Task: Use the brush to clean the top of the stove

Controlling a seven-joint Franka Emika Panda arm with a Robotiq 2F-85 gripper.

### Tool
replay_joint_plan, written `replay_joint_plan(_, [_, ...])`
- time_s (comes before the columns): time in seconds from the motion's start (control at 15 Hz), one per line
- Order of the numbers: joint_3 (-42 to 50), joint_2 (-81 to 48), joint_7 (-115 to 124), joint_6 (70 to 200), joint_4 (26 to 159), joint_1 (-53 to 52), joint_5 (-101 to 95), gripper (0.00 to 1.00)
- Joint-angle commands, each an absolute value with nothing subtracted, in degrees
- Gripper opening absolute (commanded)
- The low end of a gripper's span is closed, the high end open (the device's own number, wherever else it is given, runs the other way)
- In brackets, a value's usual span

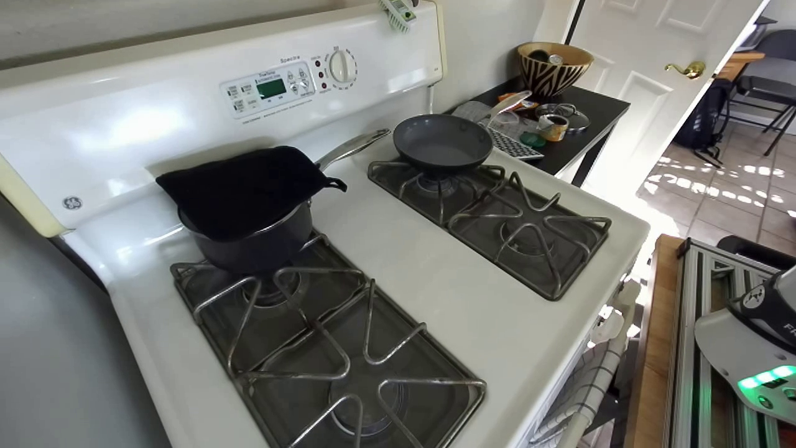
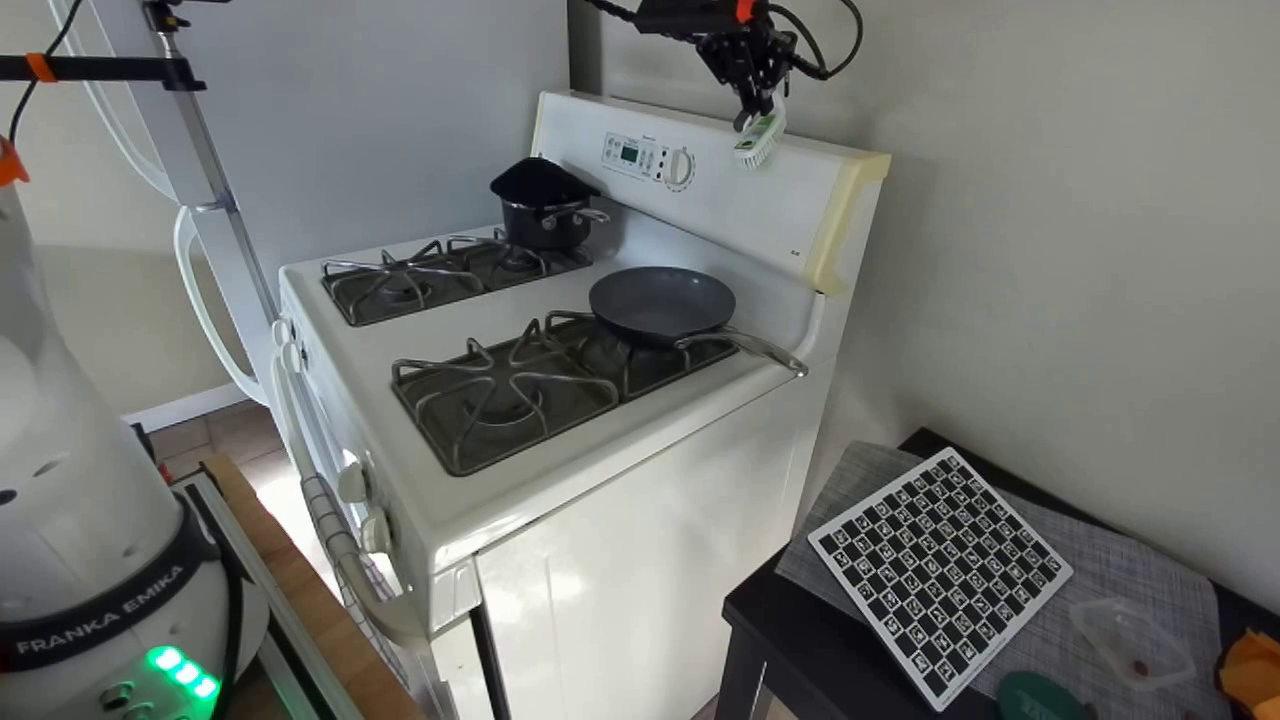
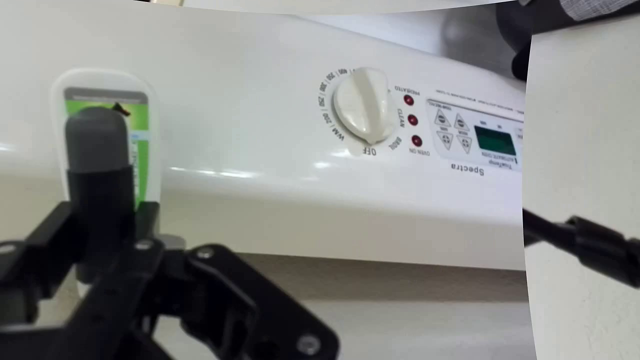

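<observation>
The biggest thing is the white stove [image 2: 620, 560]. One front corner of it is cut off at the bottom of an exterior view. A flat white strip [image 1: 398, 267] runs between its two dark grates [image 1: 292, 375], from the back panel [image 2: 740, 210] to the front edge, so there is room down the middle. Next comes the robot arm [image 2: 70, 430], cut off at the side in both exterior views. The gray skillet [image 2: 662, 303] sits at the back, and its handle [image 2: 765, 350] pokes out past the stove's side edge. The black pot [image 1: 255, 242] sits at the back too, well apart from the skillet. A black pad [image 1: 242, 186] hides the inside of the pot. The gripper [image 2: 760, 112] pinches the small green and white brush [image 2: 767, 130], up by the top edge of the back panel. One finger [image 3: 100, 145] covers part of the brush's label [image 3: 142, 170], and the other is hard to make out. I can't tell if the bristles [image 2: 753, 156] touch the panel.
</observation>
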State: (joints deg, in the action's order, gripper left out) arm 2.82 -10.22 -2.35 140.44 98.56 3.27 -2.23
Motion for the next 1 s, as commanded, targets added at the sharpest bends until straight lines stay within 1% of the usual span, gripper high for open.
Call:
replay_joint_plan(0.0, [2.03, -13.22, -0.84, 139.48, 95.96, 2.14, -1.92, 0.04])
replay_joint_plan(0.93, [0.24, -16.74, 4.65, 138.28, 91.67, -2.14, -2.83, 0.04])
